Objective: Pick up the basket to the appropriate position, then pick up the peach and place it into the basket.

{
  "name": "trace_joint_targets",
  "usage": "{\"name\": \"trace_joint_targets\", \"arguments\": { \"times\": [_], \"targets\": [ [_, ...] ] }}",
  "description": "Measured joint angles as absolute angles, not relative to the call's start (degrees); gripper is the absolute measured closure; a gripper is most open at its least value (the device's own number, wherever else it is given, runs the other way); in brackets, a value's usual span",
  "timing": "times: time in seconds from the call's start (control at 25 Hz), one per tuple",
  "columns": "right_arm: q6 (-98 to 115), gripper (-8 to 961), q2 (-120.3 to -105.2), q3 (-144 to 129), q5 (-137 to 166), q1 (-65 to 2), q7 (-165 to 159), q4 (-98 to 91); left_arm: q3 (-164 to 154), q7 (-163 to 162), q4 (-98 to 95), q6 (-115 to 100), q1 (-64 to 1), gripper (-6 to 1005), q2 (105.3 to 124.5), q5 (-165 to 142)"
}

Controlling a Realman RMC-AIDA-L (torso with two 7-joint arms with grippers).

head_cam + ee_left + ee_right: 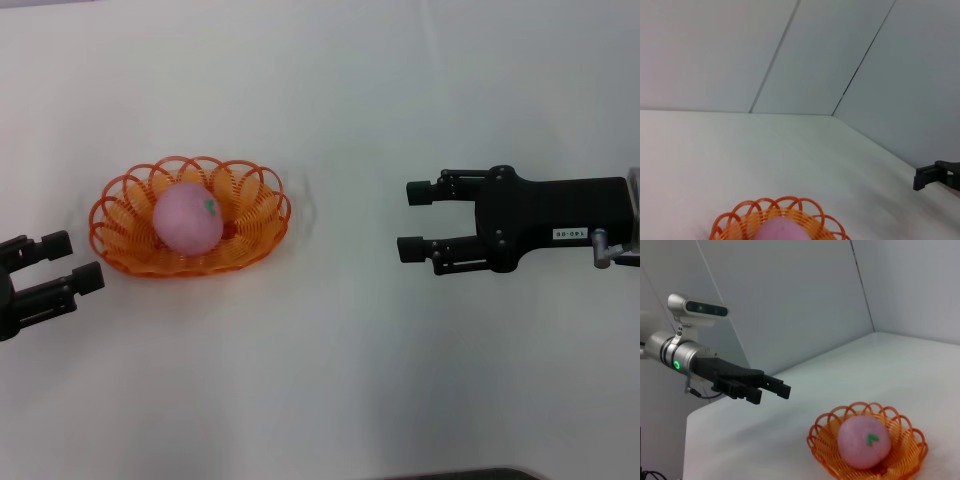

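The orange wire basket [120, 235] stands on the white table at the left. The pink peach [186, 220] with its green stem mark lies inside it. My left gripper [70, 262] is open and empty, just left of and nearer than the basket, apart from it. My right gripper [410, 220] is open and empty, well to the right of the basket, its fingers pointing toward it. The right wrist view shows the basket [817, 445], the peach [863, 441] and the left gripper [772, 390]. The left wrist view shows the basket's rim [740, 210] and the peach's top [782, 231].
The white table [330, 380] stretches all round. Grey wall panels [790, 55] stand behind the table. A fingertip of the right gripper [927, 177] shows at the edge of the left wrist view.
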State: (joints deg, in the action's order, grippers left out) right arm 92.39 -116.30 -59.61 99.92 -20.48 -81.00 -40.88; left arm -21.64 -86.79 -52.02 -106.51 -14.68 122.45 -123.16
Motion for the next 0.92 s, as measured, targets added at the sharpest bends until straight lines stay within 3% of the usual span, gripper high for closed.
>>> {"name": "trace_joint_targets", "arguments": {
  "times": [0.92],
  "targets": [
    [91.9, 128, -117.13, -57.8, 104.2, -23.3, -82.2, -40.8, -21.4, -86.1, -51.8, -104.9, -13.7, 248, 122.95, -123.2]
  ]
}}
